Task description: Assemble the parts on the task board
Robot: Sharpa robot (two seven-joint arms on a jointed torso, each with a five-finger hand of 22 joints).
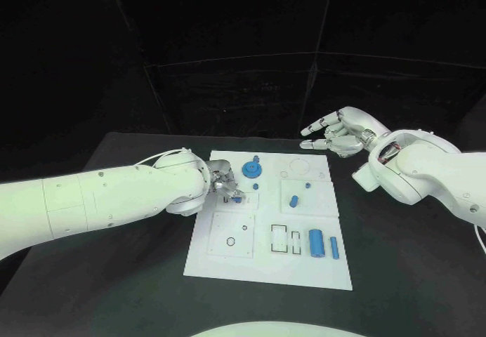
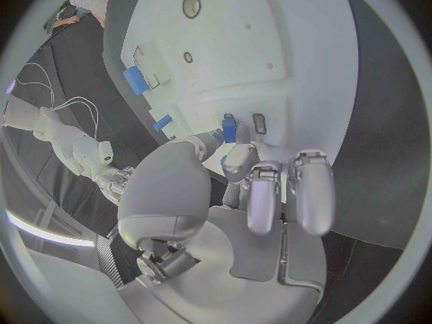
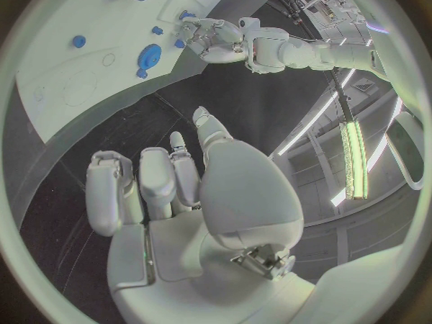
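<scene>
The white task board lies mid-table. My left hand is low over its left middle and pinches a small blue part between thumb and fingertip. In the left wrist view that blue part stands just beside a small rectangular slot in the board. My right hand hangs raised off the board's far right corner, fingers spread, holding nothing. The right wrist view shows its palm empty and the left hand at the board.
Other blue parts lie on the board: a round disc, a small stud, a short peg, a fat cylinder and a thin bar. Bare black table runs along both long sides.
</scene>
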